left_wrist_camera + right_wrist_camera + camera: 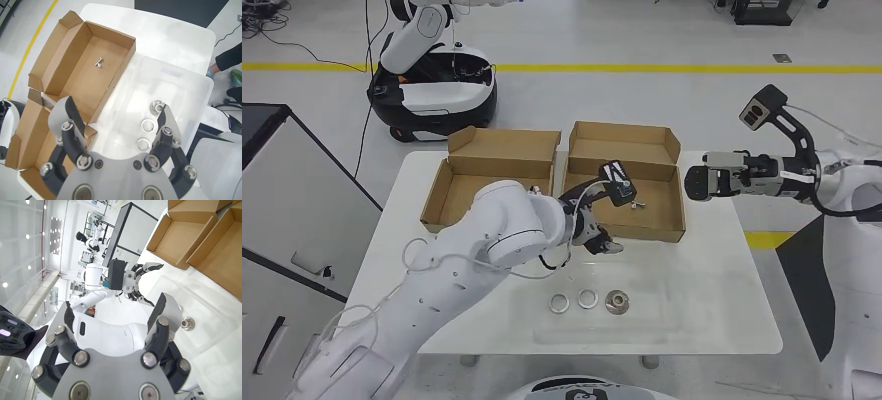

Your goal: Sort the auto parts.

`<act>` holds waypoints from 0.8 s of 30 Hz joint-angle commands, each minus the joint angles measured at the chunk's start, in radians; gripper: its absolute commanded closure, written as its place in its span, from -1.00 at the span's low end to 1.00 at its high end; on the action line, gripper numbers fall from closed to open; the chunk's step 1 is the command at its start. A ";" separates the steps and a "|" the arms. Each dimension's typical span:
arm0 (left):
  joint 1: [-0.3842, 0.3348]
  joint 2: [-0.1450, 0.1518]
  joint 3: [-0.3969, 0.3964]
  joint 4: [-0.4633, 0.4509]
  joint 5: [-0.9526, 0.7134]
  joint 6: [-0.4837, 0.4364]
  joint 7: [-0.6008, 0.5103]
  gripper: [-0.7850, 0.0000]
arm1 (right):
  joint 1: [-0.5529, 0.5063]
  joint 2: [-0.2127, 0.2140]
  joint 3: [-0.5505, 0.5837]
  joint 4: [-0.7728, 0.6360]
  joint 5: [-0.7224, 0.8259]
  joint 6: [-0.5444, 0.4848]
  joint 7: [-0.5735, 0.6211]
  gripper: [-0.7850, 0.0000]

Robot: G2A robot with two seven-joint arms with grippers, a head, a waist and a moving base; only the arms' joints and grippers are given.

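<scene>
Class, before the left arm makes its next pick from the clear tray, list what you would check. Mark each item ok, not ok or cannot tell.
1. Left jaws open and holding nothing: ok.
2. Right jaws open and apart from the clear tray: ok.
3. Two rings and the flanged bushing lie apart from one another in the tray: ok.
4. Cardboard box beside the tray is open-topped, with a small bolt on its floor: ok.
5. Left jaws lined up over a part: not ok; they hang nearer the box's front wall.
6. Which box the rings belong in: cannot tell.
</scene>
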 commanded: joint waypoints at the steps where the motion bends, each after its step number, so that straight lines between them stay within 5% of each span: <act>1: 0.000 0.000 0.000 0.000 0.000 0.000 0.000 -1.00 | 0.000 0.000 0.000 0.000 0.000 0.000 0.000 -1.00; 10: 0.009 -0.001 0.023 0.009 -0.018 -0.008 -0.028 -1.00 | 0.000 0.000 0.000 0.000 0.000 0.000 0.000 -1.00; 16: -0.052 -0.017 0.085 0.032 -0.137 0.027 -0.185 -1.00 | 0.000 0.000 0.000 0.000 0.000 0.000 0.000 -1.00; 24: -0.106 -0.049 0.192 0.106 -0.170 0.088 -0.197 -1.00 | 0.000 0.000 0.000 0.000 0.000 0.000 0.000 -1.00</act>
